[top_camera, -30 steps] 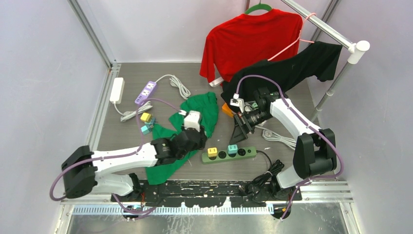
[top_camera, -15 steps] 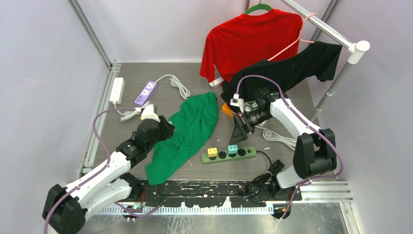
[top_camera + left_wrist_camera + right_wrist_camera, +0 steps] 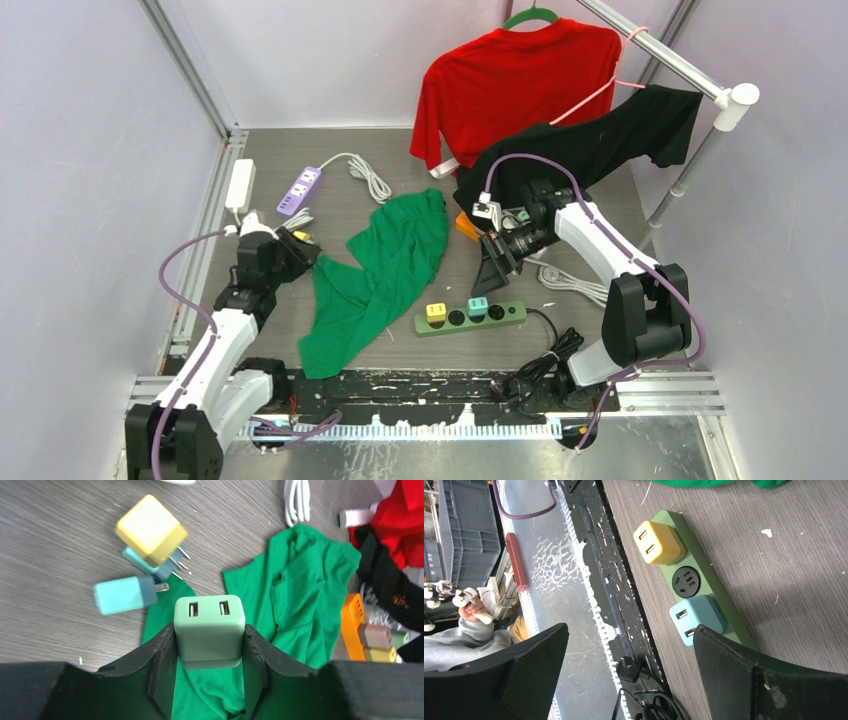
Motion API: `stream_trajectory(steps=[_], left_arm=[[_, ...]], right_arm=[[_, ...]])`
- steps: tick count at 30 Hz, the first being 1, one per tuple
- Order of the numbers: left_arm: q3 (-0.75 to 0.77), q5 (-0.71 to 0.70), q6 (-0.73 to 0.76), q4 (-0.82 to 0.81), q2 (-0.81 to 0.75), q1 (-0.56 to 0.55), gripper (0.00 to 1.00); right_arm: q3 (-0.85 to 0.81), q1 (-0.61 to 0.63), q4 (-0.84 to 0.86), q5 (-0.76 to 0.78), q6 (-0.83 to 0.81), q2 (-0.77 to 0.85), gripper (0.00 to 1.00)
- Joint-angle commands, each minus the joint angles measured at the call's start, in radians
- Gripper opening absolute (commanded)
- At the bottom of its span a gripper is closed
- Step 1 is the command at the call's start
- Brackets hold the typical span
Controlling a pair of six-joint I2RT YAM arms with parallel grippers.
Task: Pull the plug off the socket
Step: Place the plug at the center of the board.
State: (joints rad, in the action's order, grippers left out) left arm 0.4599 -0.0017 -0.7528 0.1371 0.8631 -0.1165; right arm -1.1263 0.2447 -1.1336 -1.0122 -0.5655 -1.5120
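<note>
Your left arm has swung from the middle of the tabletop (image 3: 50, 540) out to the far left, and it brings a pale green USB plug (image 3: 210, 622) with it. The left fingers (image 3: 162, 655) pinch that plug by its two flat sides, ports up. It hangs free of any socket, above the edge of the green T-shirt (image 3: 390, 265) and just near of three loose plugs: a yellow one (image 3: 150, 529) lying on a teal one (image 3: 160, 567), with a light blue one (image 3: 125, 594) beside them. Your right arm has not shifted. Its right fingers (image 3: 744, 680) are spread wide and hold nothing, hovering over the green power strip (image 3: 704, 595) at the near centre.

Two plugs are seated in that strip, a yellow cube (image 3: 658, 542) and a teal cube (image 3: 695, 617), with an empty round socket (image 3: 686, 581) between them.

Expect each cube to be light, rigid and smooth-walled, so a shallow or skewed pinch will likely slip. Take it low on two opposite flat sides, as the left fingers do with the pale green one, and draw straight up along the prongs rather than rocking it. The strip itself looks light and lies loose on the tabletop, so it may well rise with the plug unless your other arm presses it down. The prongs are the part most likely to bend.
</note>
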Motion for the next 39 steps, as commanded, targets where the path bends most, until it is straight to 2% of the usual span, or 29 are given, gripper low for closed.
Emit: stream_trajectory(steps=[1, 9, 15, 27, 39], left_arm=[[-0.013, 0.072, -0.077, -0.058, 0.005, 0.099, 0.0], [-0.021, -0.025, -0.182, 0.006, 0.011, 0.165, 0.01], [0.034, -0.152, -0.233, 0.138, 0.032, 0.164, 0.05], [0.15, -0.269, -0.261, 0.301, 0.138, 0.168, 0.07], [0.145, -0.352, -0.298, 0.34, 0.099, 0.178, 0.09]], right_arm=[[-0.028, 0.003, 0.002, -0.005, -0.002, 0.008, 1.0], [-0.028, 0.002, 0.003, -0.002, -0.002, 0.005, 1.0], [-0.029, 0.003, 0.003, 0.0, -0.002, 0.003, 1.0], [-0.029, 0.002, 0.003, 0.002, -0.003, 0.006, 1.0], [-0.029, 0.002, 0.003, 0.002, -0.002, 0.009, 1.0]])
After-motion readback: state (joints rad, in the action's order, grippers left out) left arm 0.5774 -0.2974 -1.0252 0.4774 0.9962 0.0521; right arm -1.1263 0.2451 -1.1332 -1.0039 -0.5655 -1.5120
